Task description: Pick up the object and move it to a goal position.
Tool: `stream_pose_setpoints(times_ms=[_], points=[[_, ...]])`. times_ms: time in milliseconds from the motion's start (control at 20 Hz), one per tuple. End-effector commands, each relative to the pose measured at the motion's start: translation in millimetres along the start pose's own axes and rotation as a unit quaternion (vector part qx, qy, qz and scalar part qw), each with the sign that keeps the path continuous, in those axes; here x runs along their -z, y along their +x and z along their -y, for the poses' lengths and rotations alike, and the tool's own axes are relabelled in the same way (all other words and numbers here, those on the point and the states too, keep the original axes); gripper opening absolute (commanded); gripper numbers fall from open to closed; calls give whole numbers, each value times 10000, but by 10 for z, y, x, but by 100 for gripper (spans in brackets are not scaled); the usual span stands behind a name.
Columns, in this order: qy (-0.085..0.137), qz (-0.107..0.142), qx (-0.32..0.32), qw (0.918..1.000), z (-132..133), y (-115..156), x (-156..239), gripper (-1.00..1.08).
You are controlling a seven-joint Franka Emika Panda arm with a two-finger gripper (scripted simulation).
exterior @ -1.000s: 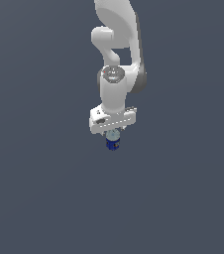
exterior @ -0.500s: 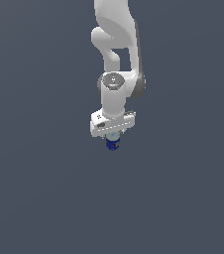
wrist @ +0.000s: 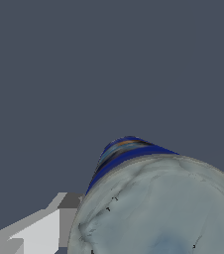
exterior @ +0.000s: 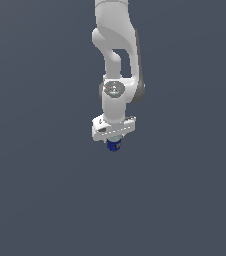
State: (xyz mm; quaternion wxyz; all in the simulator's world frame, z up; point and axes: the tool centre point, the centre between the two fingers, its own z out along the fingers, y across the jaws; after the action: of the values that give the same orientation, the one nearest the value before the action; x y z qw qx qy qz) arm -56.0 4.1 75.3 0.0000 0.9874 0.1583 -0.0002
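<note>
The object (exterior: 114, 145) is a tiny dark-blue stub with a pale top, standing on the ground just under the white gripper (exterior: 114, 142) in the middle of the exterior view. The gripper is coming down around it, not yet shut on it, and only the object's lower end shows below the hand. In the wrist view the object (wrist: 158, 203) fills the near corner: a whitish-blue round top with a dark-blue body behind it. One pale finger (wrist: 39, 228) shows beside it, touching its side. The white arm (exterior: 116, 65) rises straight up from the hand to the frame's top edge.
A plain dark grey-blue ground (exterior: 45, 190) fills both views around the arm. No other objects, containers or edges show.
The arm and gripper have shifted slightly down in the exterior view, the object staying in place.
</note>
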Motion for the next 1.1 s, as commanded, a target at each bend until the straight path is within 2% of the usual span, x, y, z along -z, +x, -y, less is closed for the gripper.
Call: stream_pose_setpoints(times_ms=[0,600,1050], points=[[1,-3,2,10000,3,5,-11,-100],[-2,-1,1,10000,-28,-23,35,-100],[1,-3,1,10000,-283,-242,387,-100]])
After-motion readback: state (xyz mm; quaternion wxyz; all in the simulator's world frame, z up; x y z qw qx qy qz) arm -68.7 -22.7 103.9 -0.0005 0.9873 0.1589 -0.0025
